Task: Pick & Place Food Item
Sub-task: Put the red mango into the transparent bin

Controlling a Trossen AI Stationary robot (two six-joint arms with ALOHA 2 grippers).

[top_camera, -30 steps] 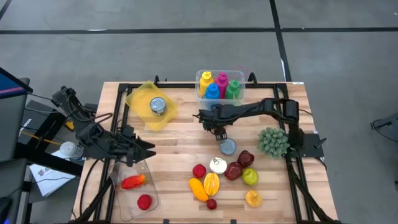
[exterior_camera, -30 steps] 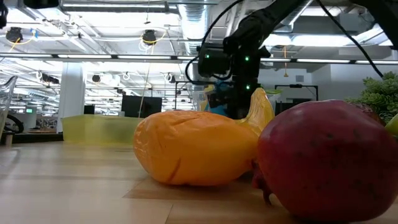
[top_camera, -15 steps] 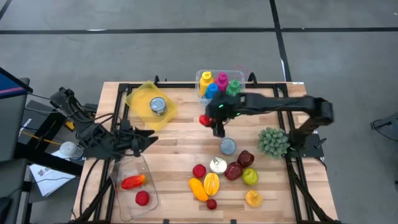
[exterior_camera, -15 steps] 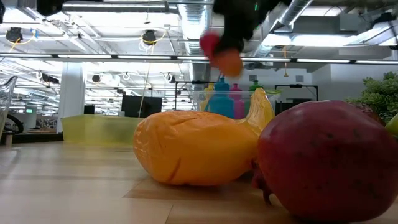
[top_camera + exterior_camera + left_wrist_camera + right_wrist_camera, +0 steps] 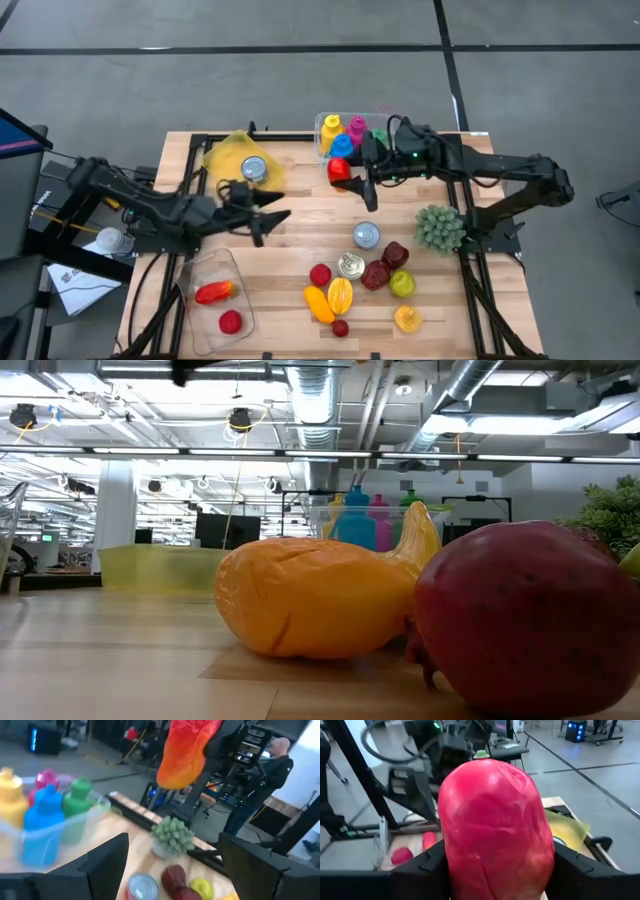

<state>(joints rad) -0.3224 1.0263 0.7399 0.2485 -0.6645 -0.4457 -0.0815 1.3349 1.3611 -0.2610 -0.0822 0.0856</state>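
A red food item [image 5: 492, 830], shading to orange at one end [image 5: 182, 755], hangs in the air in front of the bin of coloured bottles [image 5: 352, 137]. My right gripper [image 5: 346, 172] is shut on it and points level toward the table's left. My left gripper [image 5: 272, 208] stands open over the table's middle left with nothing between its fingers [image 5: 107, 857], and it faces the held item. More food items [image 5: 360, 285] lie in a pile on the near middle of the table. Only a dark bit of my left gripper shows in the low view, at the top edge. My right gripper pinches the red food item by its two opposite sides [image 5: 449, 865], one finger [image 5: 417, 867] on each. The fingers come level from the table's right. The item is lifted clear, high above the table, with its red end [image 5: 337, 168] sticking out past the fingertips.
A clear container [image 5: 215, 300] at the near left holds a red-orange pepper and a small red item. A yellow plate [image 5: 225, 158] with a can stands far left. A blue can [image 5: 366, 236], a green plant [image 5: 440, 227] and a person [image 5: 270, 785] beyond the table also show.
My right gripper has risen from the table near the blue can, carrying the red food item up and toward the far edge, and has tipped from pointing down to level. My left gripper has swung toward the table's middle and rolled, staying open.
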